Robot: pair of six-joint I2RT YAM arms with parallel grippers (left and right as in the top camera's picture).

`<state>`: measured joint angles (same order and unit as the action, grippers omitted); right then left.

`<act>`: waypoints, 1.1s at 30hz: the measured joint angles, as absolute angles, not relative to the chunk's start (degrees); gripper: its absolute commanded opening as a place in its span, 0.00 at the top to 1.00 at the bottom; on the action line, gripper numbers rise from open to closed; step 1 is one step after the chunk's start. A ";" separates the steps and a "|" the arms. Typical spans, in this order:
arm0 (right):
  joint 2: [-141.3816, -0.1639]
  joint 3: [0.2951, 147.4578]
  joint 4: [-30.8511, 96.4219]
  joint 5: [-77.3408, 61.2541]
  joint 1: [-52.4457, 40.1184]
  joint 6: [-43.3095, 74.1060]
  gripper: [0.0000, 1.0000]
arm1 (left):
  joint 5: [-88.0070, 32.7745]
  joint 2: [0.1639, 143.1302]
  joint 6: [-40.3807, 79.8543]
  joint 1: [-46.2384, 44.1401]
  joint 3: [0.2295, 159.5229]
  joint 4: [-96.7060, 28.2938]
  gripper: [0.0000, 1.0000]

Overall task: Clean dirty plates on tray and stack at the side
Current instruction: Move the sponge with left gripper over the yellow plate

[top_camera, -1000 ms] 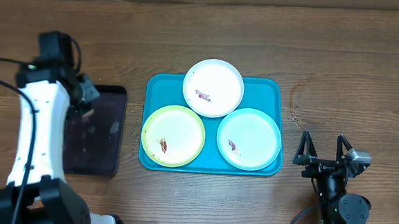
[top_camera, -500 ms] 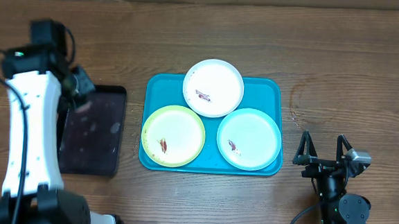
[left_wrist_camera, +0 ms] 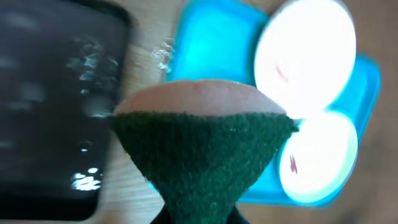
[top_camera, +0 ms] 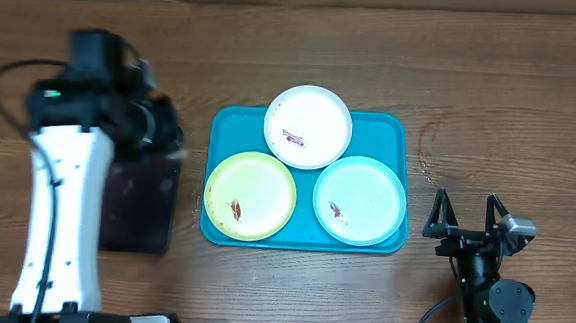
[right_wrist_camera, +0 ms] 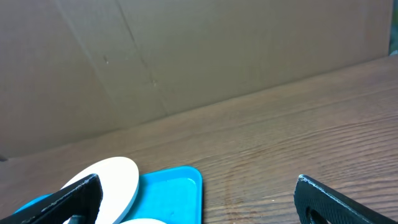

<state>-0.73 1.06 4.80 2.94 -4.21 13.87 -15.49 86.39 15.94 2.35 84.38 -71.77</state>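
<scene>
The turquoise tray (top_camera: 232,123) holds three dirty plates with brown-red smears: a white one (top_camera: 308,127) at the back, a yellow-green one (top_camera: 250,195) front left and a pale mint one (top_camera: 359,200) front right. My left gripper (top_camera: 160,129) hovers left of the tray, blurred. In the left wrist view it (left_wrist_camera: 199,218) is shut on a sponge (left_wrist_camera: 205,149) with a dark green scouring face and a tan top. The tray (left_wrist_camera: 205,37), the white plate (left_wrist_camera: 305,56) and a second, glare-washed plate (left_wrist_camera: 317,158) lie beyond. My right gripper (top_camera: 465,214) is open and empty, right of the tray.
A narrow black tray (top_camera: 140,213), wet-looking, lies left of the turquoise tray and shows in the left wrist view (left_wrist_camera: 43,106). The right wrist view shows my open fingers (right_wrist_camera: 199,205), the tray's corner (right_wrist_camera: 180,186), the white plate's edge (right_wrist_camera: 112,177) and a cardboard wall behind.
My left arm has swung right from the black tray's left edge to its far right corner, nearer the turquoise tray. The plates and right arm have not moved.
</scene>
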 measured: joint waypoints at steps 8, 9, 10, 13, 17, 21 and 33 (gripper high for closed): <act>-0.73 1.06 4.80 2.92 -4.21 13.85 0.00 | -18.72 87.29 19.40 -11.20 65.45 -54.81 0.96; -0.73 1.06 4.80 2.92 -4.21 13.82 0.00 | -18.28 87.29 20.45 -12.64 64.01 -52.62 0.96; -0.73 1.06 4.78 2.94 -4.21 13.87 0.00 | -17.52 87.29 21.82 -14.09 62.74 -50.37 0.96; -0.73 1.06 4.73 2.92 -4.21 13.87 0.00 | -14.20 87.29 26.76 -17.39 60.53 -45.91 0.96; -0.73 1.06 4.78 2.92 -4.21 13.89 0.00 | -9.63 87.29 32.60 -20.23 59.02 -42.87 0.96; -0.73 1.06 4.80 2.94 -4.21 13.87 0.00 | -4.99 87.29 38.13 -22.57 57.47 -41.58 0.96; -0.73 1.06 4.80 2.94 -4.21 13.85 0.00 | -0.99 87.29 46.87 -24.58 52.31 -38.89 0.84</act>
<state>-0.73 1.06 4.80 2.94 -4.21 13.85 -0.99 87.29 46.87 -24.58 52.31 -38.89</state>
